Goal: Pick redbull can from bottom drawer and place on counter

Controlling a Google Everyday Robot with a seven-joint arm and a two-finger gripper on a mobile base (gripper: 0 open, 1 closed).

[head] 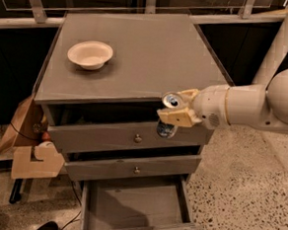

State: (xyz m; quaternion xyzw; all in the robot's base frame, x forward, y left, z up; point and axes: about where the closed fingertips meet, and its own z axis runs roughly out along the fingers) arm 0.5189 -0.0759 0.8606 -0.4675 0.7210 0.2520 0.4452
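**Gripping the redbull can just off the counter's front edge**

The bottom drawer [127,210] stands pulled out nearest the camera. Its plain floor is in shadow and its front panel is partly cut off by the lower frame edge. A dark shape [47,227] on the floor at the lower left is too dim to name. Cardboard pieces [30,151] lean beside the cabinet's left side.

Above the open drawer sit the two upper drawers [107,139]. A dark gap under the cabinet top hides the inside of the higher one.

The gripper [173,114] hangs in front of that higher drawer, right of its knob, about level with the counter's front edge. Its yellowish fingers [176,117] are clamped around the redbull can [172,100]. The can's silver top shows above them and its blue base below, with its middle covered. Whether the can touches the counter's edge cannot be told. The white arm [243,106] reaches in almost level from the right, and its rounded joint is cut off by the frame.

The counter [153,58] spreads wide and flat behind the can. A pale bowl [90,54] sits at its back left, well apart from the can. A white post [282,42] rises at the far right.
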